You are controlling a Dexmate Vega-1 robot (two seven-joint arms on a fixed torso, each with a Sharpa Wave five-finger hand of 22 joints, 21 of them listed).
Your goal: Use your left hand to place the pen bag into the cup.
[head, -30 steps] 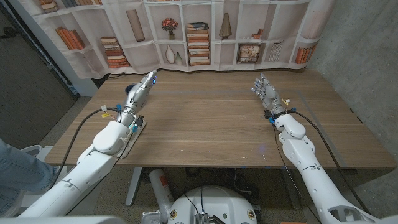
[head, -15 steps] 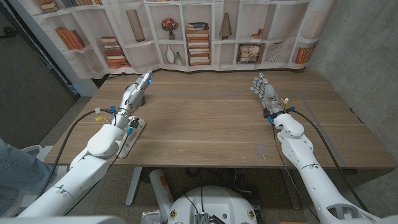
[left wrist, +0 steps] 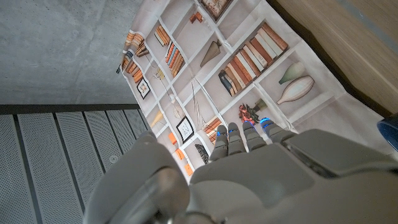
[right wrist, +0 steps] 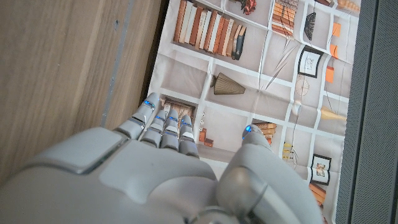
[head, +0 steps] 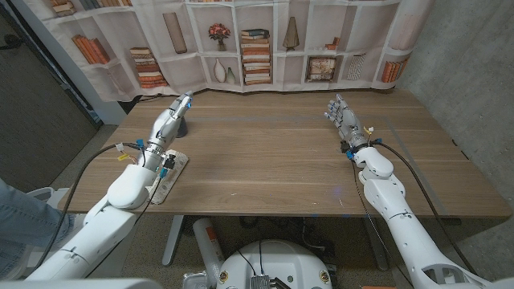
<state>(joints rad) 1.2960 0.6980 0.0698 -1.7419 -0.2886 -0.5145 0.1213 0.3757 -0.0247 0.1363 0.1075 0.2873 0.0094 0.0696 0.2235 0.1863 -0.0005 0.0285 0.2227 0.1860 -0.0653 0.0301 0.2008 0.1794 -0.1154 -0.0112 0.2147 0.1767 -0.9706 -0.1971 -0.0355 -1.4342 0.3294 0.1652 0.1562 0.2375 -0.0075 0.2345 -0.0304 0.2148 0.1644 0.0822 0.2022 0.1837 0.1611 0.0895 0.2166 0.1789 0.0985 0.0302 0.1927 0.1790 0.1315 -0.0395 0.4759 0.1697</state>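
My left hand (head: pixel 174 115) is held over the far left part of the wooden table (head: pixel 257 152), fingers stretched out together toward the backdrop, holding nothing. In the left wrist view the back of the left hand (left wrist: pixel 249 174) shows, with its fingertips (left wrist: pixel 245 132) against the printed shelves. My right hand (head: pixel 343 119) stands at the far right of the table, fingers straight and slightly spread, with nothing in it. The right wrist view shows the right hand (right wrist: pixel 155 180) from behind, beside the table's wood (right wrist: pixel 68 74).
A printed bookshelf backdrop (head: pixel 257 40) hangs along the table's far edge. A concrete wall (head: pixel 474 72) rises on the right. Part of a person in jeans (head: pixel 16 217) shows at the left edge. A small blue shape (left wrist: pixel 390 129) sits at the left wrist view's edge.
My left arm has drawn back and to the left, and its hand has shifted slightly left. The right arm has not moved.
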